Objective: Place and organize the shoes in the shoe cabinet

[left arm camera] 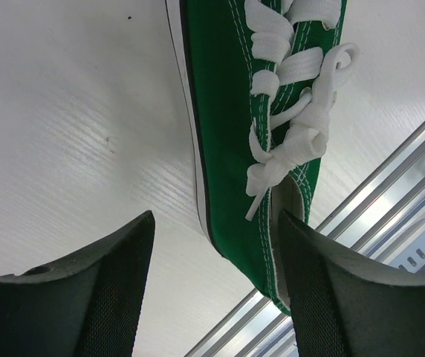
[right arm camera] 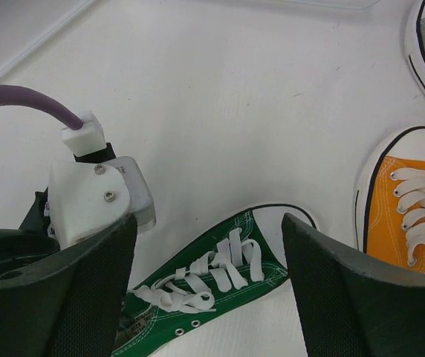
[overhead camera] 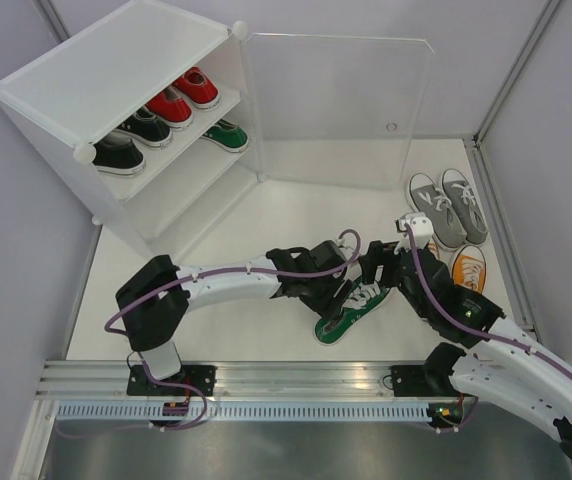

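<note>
Green shoe (overhead camera: 351, 312) lies on the worktop (overhead camera: 296, 210) near centre, close to the near edge, toe pointing far-right, sole down. Left claw (left arm camera: 216, 219) is down over its heel end, jaws partly apart and straddling it: one finger against the shoe's side, the other with a gap, so no grip. Right claw (right arm camera: 209, 219) hangs above the toe end, jaws wide, holding nothing. Orange shoe (overhead camera: 469, 268) is just right of it, with the grey pair (overhead camera: 448, 207) farther back, side by side. Cabinet (overhead camera: 116, 90) sits far left, door (overhead camera: 336, 110) swung open to the right. Top shelf has the black pair (overhead camera: 131, 140) and red pair (overhead camera: 184, 97). Second green shoe (overhead camera: 226, 135) is on the middle shelf.
</note>
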Controlling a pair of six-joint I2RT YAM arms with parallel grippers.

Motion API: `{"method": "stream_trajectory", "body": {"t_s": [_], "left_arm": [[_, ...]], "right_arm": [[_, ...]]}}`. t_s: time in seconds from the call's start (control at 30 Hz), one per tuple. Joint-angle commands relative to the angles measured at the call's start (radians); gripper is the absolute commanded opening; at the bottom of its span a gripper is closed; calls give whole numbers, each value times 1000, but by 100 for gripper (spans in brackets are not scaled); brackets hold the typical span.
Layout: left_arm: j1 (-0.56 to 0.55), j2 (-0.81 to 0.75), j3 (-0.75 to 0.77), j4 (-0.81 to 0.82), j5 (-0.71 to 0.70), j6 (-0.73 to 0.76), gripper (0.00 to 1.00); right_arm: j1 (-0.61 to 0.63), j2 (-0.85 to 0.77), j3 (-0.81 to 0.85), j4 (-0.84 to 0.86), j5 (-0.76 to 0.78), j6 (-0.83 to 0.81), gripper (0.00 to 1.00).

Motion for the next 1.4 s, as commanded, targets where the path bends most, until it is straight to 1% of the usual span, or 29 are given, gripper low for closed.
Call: {"method": "stream_trajectory", "body": {"t_s": [0.0,0.47,0.6,0.7,0.73,0.8,0.83,0.9,0.93,1.0,1.03,1.17,1.2,1.23,1.33,1.37], "left_arm": [[-20,-6,-5,14,42,40,71],[-83,89,30,13,61,36,71],[-97,115,47,14,42,25,71],[-98,138,56,13,-17,-3,67],[-100,147,59,11,-32,-10,60],[-98,155,67,2,-89,-30,54],[-97,153,71,-4,-98,-44,47],[-93,146,70,-12,-135,-64,36],[-90,139,67,-20,-144,-70,26],[-77,116,62,-30,-181,-98,12],[-69,104,59,-41,-193,-110,3],[0,17,33,-107,-283,-222,2],[29,-3,28,-121,-300,-274,2],[40,-23,18,-131,-320,-297,2],[60,-118,11,-182,-443,-392,2],[66,-138,13,-210,-458,-420,2]], "right_arm": [[-2,11,-8,25,7,11,83],[-2,38,-16,36,4,12,83],[-1,45,-17,38,-1,12,83],[-2,47,-19,41,-2,12,83],[-2,48,-19,41,-2,12,83],[-2,48,-17,38,-2,12,83],[-2,47,-16,38,-1,12,83],[-2,39,-16,36,-1,12,83],[-2,38,-17,35,2,12,83],[-1,30,-17,35,5,12,83],[-2,28,-17,36,11,12,83],[-2,21,-17,38,16,12,83],[-2,21,-17,38,15,14,83],[-2,18,-19,38,18,12,83],[-2,15,-23,42,18,14,82],[-2,15,-23,42,19,14,83]]}}
